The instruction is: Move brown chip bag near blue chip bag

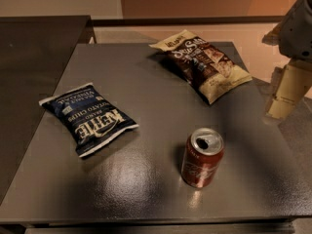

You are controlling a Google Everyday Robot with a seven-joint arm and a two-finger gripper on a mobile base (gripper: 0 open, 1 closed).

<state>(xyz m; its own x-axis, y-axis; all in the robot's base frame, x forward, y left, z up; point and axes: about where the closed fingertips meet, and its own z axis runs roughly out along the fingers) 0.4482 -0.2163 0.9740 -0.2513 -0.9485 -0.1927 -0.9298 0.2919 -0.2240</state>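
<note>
The brown chip bag (203, 64) lies flat at the far right of the grey table (146, 179), brown with cream ends and white script lettering. The blue chip bag (88, 117) lies flat at the left of the table, navy with white "Kettle" lettering. My gripper (286, 92) hangs at the right edge of the view, off the table's right side. It is to the right of the brown chip bag, a little nearer the camera, and not touching it. It holds nothing that I can see.
An opened red soda can (202, 157) stands upright at the front middle-right of the table. A dark counter (34, 48) adjoins the table on the left. A tan floor and wall lie behind.
</note>
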